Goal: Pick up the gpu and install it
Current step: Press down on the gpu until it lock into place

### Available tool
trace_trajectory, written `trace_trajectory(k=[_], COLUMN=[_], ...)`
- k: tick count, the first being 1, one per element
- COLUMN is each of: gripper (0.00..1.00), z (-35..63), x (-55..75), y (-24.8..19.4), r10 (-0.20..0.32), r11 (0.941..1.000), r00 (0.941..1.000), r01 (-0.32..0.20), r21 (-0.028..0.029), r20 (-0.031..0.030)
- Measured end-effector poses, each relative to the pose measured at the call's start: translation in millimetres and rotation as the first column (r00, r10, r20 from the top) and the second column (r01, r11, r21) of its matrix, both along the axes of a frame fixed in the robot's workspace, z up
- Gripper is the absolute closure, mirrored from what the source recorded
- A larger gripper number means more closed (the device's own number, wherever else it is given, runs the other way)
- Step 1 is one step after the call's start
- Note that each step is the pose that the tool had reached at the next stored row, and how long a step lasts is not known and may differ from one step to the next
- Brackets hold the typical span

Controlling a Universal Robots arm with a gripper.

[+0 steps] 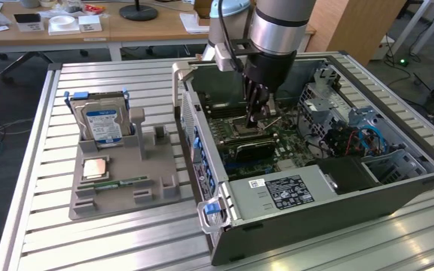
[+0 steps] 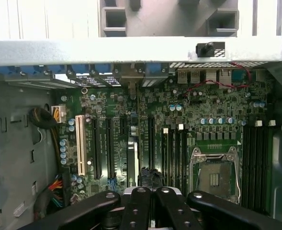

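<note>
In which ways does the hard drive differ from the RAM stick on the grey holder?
The hard drive stands upright in its slot; the RAM stick lies low. The hard drive is boxy and silver with a blue-white label; the RAM stick is narrow and green. Both rest on the grey holder, outside the computer case.

arm upright, gripper (image 1: 256, 119) pointing down, closed

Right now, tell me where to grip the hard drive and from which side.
Grip the hard drive by its upper half, across the flat faces, from above: it stands upright with its lower part sunk in the grey holder, so likely only the top is free.
</note>
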State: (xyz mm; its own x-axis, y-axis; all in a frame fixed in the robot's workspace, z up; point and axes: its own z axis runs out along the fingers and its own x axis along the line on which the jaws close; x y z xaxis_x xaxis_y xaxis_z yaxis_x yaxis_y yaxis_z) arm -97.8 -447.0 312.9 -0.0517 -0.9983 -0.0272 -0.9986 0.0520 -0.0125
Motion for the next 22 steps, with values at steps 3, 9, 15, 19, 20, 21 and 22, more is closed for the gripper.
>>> trace_trajectory(k=[3, 9, 15, 19, 20, 21, 22], gripper=[0.89, 0.89, 0.89, 0.89, 0.89, 0.89, 0.89], z=[-4.1, -9.6, -16.0, -22.9, -24.0, -24.3, -24.2], x=[0.0, 0.0, -0.3, -0.5, -0.6, -0.6, -0.6], y=[0.0, 0.0, 0.0, 0.0, 0.0, 0.0, 0.0], r10=[0.000, 0.000, 0.000, 0.000, 0.000, 0.000, 0.000], r11=[1.0000, 1.0000, 1.0000, 1.0000, 1.0000, 1.0000, 1.0000], r00=[1.0000, 1.0000, 1.0000, 1.0000, 1.0000, 1.0000, 1.0000], r01=[0.000, 0.000, 0.000, 0.000, 0.000, 0.000, 0.000], r21=[-0.0002, -0.0004, -0.0002, -0.0002, -0.0002, -0.0002, -0.0003], r20=[-0.0001, -0.0002, -0.0002, -0.0001, -0.0001, -0.0002, -0.0002])
